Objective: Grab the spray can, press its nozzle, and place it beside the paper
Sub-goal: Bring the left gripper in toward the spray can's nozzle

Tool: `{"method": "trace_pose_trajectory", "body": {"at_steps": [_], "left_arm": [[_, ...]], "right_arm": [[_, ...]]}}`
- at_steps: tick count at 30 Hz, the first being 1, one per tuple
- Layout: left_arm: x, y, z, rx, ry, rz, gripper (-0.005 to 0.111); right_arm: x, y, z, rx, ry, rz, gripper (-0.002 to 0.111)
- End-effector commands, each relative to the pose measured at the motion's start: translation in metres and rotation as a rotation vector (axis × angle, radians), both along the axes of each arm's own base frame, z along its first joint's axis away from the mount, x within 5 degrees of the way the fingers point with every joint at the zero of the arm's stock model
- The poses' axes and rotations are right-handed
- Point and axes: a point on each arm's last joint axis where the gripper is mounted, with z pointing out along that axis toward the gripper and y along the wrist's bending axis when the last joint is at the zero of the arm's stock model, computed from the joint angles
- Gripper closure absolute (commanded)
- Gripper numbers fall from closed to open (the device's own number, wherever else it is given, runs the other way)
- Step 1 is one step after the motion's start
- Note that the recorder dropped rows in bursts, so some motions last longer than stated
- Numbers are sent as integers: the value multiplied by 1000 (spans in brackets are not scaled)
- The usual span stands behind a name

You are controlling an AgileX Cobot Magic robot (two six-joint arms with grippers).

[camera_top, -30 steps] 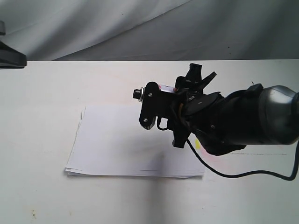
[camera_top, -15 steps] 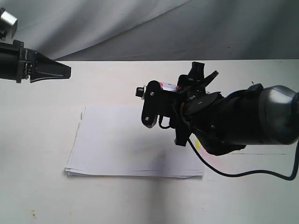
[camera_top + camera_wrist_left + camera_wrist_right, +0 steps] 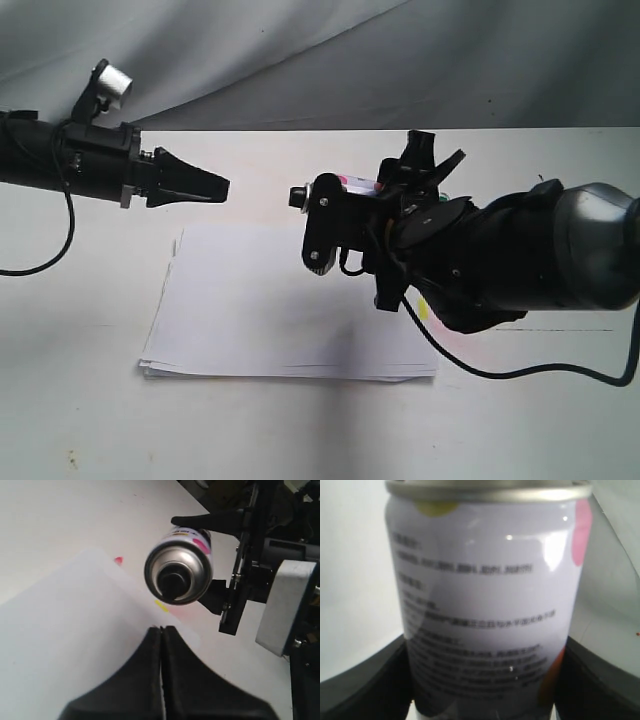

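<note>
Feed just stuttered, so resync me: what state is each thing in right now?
Silver metal spray can, pale label: held sideways in the air.
Small black nozzle: untouched, pointing sideways.
White paper stack: flat on white table.
Left gripper: shut, empty.
Right gripper: shut on spray can.

The left arm reaches in level from the left, the left gripper (image 3: 222,186) pointing right with its jaws pressed together. The right arm stretches in from the right, the right gripper (image 3: 482,685) clamped around the spray can (image 3: 179,572).
</note>
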Motion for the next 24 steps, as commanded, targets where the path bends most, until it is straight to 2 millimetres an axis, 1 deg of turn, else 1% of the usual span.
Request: {"method": "trace_pose_trajectory", "body": {"at_steps": [1,4,13,21,24], "left_arm": [[8,-12,11,-14,-59,-33,107],[13,-14,11,-15,-66,-38,107],[19,-31,-3,-20,-42,-82,107],[27,-46,0,-19,-72,-120,107],[27,-46,1,-29,-75,-113,107]], "right_arm": [[1,0,6,-16,-34,12,108],[1,0,6,-18,-36,15,108],[1,0,6,-19,-37,16,108],[1,0,6,-19,-37,16,108],[1,0,6,-19,-37,16,108]]}}
